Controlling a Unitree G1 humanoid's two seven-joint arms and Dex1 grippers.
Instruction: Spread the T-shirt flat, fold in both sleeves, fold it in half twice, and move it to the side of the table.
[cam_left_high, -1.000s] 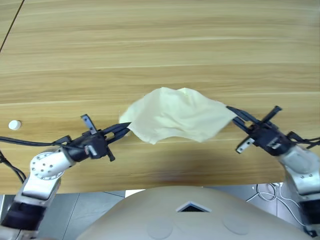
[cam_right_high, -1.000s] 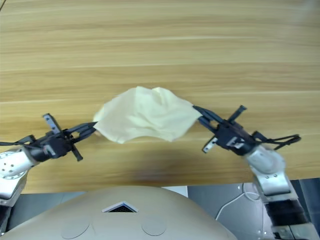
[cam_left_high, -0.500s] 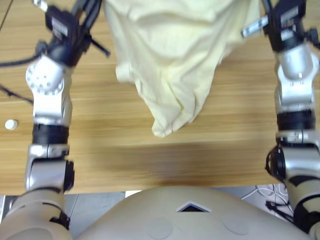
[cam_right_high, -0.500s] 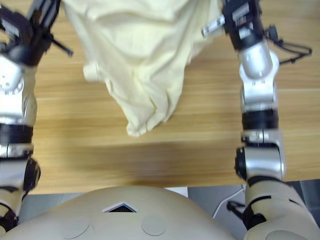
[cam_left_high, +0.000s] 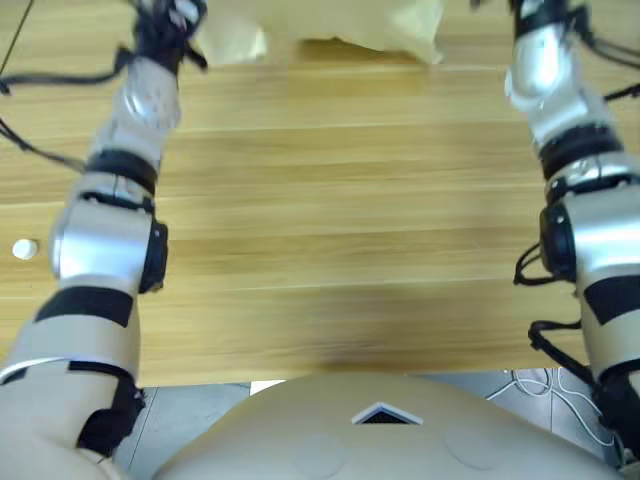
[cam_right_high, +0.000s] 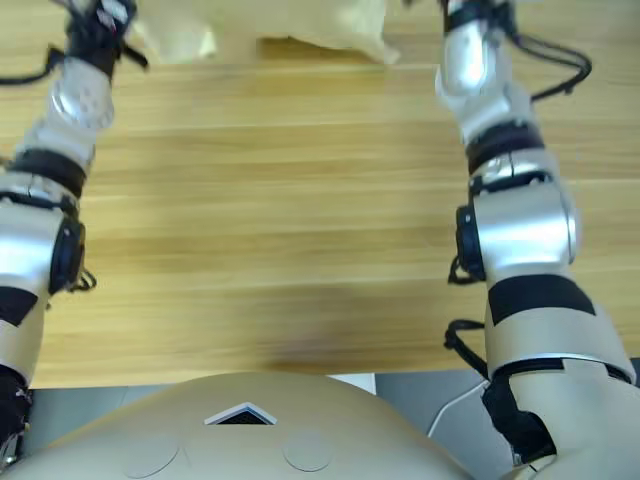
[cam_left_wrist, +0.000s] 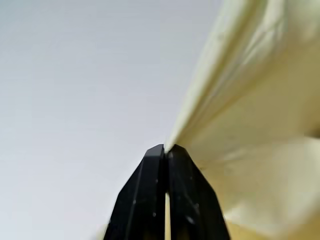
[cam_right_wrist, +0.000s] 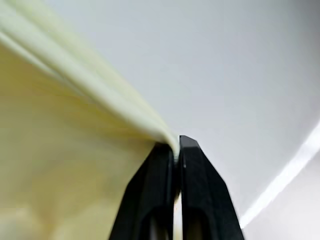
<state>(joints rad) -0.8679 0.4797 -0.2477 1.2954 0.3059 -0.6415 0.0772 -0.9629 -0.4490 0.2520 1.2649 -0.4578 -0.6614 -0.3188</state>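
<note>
T-shirt (cam_left_high: 345, 22): carried higher than 0.5 s ago, lower edge over table (cam_left_high: 330, 200)
Left gripper (cam_left_wrist: 165, 148): pinching T-shirt
Right gripper (cam_right_wrist: 176, 141): pinching T-shirt

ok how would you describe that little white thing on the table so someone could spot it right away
Start with the wooden table and look to the robot's far left. There a small white round object lies on the bare wood. It is tiny, white and lying alone, unlike the large pale yellow T-shirt over the table's far side.
</note>
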